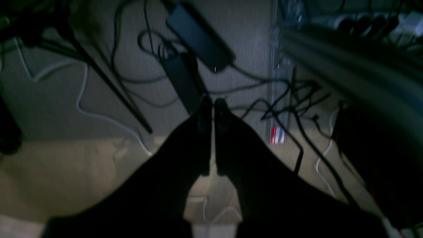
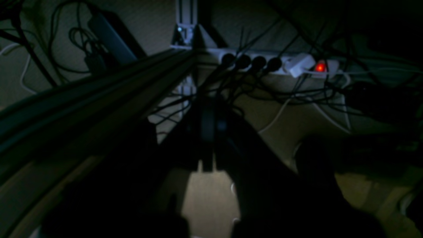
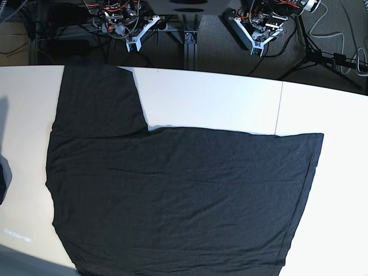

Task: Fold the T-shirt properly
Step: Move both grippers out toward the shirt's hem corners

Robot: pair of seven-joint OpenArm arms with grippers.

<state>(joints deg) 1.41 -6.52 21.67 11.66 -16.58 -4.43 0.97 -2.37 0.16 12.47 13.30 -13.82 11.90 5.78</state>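
Observation:
The black T-shirt [image 3: 178, 195] lies spread flat on the white table [image 3: 207, 100], plain side up, with no graphic showing. One sleeve [image 3: 98, 98] reaches toward the far left edge, and the shirt's near part runs out of frame. Both arms are pulled back beyond the table's far edge. My left gripper [image 1: 213, 109] is shut and empty above the cabled floor; it also shows in the base view [image 3: 256, 40]. My right gripper [image 2: 211, 127] looks shut and empty in a dark view; it also shows in the base view [image 3: 138, 37].
A seam [image 3: 279, 109] crosses the table at the right. Behind the table stand a metal frame post [image 3: 190, 34] and a tripod [image 3: 313, 54]. A power strip [image 2: 281, 64] and several cables lie on the floor. A dark object [image 3: 3, 178] sits at the left edge.

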